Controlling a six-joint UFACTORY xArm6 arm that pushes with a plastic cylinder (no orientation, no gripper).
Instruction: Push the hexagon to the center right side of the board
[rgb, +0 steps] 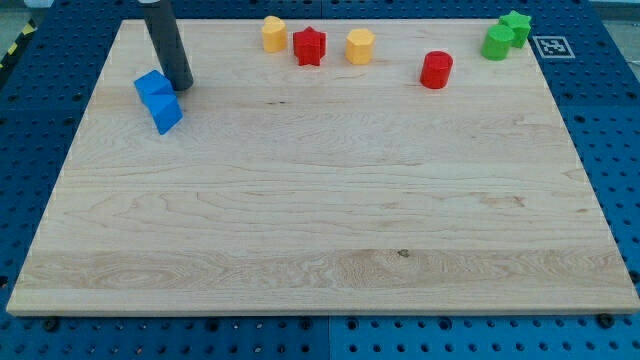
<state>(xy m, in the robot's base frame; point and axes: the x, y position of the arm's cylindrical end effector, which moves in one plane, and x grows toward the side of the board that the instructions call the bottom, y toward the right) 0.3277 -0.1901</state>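
A yellow hexagon block sits near the view's top, a little right of the middle. A red star block is just to its left, and a yellow rounded block lies further left. My tip rests on the board at the view's upper left, far left of the hexagon. It stands just right of a blue cube. A second blue block lies just below that cube.
A red cylinder stands right of the hexagon. A green block and a green star sit at the top right corner. A printed marker tag lies on the blue pegboard beside the wooden board.
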